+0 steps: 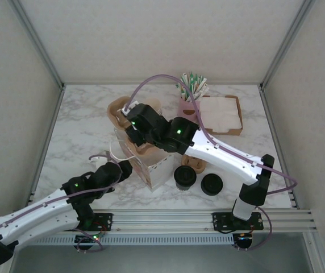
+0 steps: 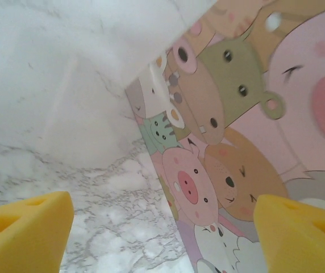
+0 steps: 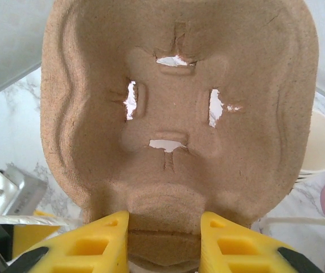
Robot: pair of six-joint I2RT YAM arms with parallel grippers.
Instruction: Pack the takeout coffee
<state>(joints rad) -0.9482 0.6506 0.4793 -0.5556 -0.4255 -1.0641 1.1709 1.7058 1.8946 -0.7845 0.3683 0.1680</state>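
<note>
Takeout coffee (image 1: 185, 177): upright on the desk (image 1: 83, 136), lower centre of the top view, just right of the paper bag (image 1: 161, 170) | left fingers (image 2: 26, 227): spread apart, holding nothing, beside the bag's cartoon-animal face | right fingers (image 3: 103, 242): clamped on the near edge of a pulp cup carrier (image 3: 179, 114).

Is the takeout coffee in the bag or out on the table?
Out. The takeout coffee stands upright on the table, lid on, beside the bag, outside its wall.
</note>
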